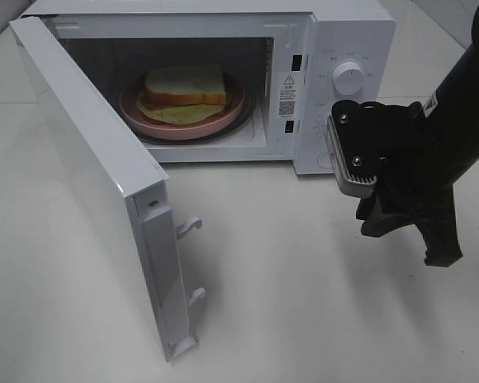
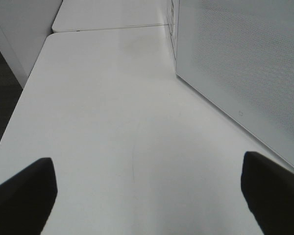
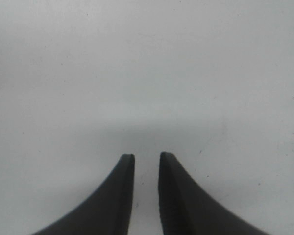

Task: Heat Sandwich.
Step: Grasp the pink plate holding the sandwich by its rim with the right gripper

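Item: sandwich inside microwave, behind-left of my right end effector, tips narrowly apart, empty; I judge open door nearer my left end effector, spread wide.

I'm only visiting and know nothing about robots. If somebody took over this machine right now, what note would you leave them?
Left hand: wide open, empty, over the table beside the door.
Right hand: jaws a narrow gap apart, empty, above the table in front of the microwave.
Sandwich: on the pink plate inside the microwave.
Done: sandwich loaded.
Left: shut the door, which stands wide open, then probably turn the dial to heat.
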Motion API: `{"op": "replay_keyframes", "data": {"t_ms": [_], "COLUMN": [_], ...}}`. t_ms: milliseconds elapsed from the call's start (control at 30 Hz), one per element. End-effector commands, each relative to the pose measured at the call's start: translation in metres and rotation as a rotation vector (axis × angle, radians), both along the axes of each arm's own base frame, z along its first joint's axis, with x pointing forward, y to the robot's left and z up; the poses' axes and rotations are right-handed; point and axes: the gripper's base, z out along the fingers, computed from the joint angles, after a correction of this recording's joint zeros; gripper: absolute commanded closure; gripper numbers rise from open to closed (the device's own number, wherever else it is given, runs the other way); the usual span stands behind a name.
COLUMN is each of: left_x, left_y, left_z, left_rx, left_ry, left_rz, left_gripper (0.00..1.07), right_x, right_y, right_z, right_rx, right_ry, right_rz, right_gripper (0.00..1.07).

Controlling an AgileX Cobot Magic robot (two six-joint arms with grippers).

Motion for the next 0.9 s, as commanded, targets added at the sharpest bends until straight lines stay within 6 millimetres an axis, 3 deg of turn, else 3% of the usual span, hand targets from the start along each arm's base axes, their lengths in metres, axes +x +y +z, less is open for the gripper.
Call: {"op": "replay_keyframes", "data": {"t_ms": [33,100,167,200,267,367,600,900], "left_x": [-0.003,-0.003,-0.003,-0.003,-0.003,-0.003,-0.003,-0.003], "left_y": [0.000,0.000,0.000,0.000,0.000,0.000,0.000,0.000], "left_z": [0.001,0.001,0.001,0.001,0.001,0.001,0.001,0.001], "left_rx": [-0.007,-0.007,-0.007,-0.007,-0.007,-0.007,-0.007,-0.007], "left_ry": [-0.032,-0.032,-0.032,-0.032,-0.032,-0.032,-0.032,-0.032], "left_rz": [0.007,0.007,0.007,0.007,0.007,0.007,0.007,0.007], "left_gripper": [0.11,0.11,0.11,0.11,0.11,0.11,0.11,0.11], "right_x": [0.002,0.002,0.002,0.003,0.003,0.003,0.009,0.021], "right_y": [-0.005,-0.006,-0.006,-0.006,-0.006,-0.006,-0.007,0.019], "right_z": [0.002,0.002,0.002,0.002,0.002,0.002,0.007,0.031], "right_rx": [-0.061,-0.069,-0.076,-0.072,-0.070,-0.070,-0.095,-0.109], "right_ry": [-0.028,-0.031,-0.034,-0.038,-0.039,-0.041,-0.084,-0.201], "right_rz": [0.057,0.059,0.058,0.045,0.041,0.021,-0.016,0.065], "right_gripper": [0.68,0.64,0.53,0.41,0.36,0.17,0.14,0.15]}}
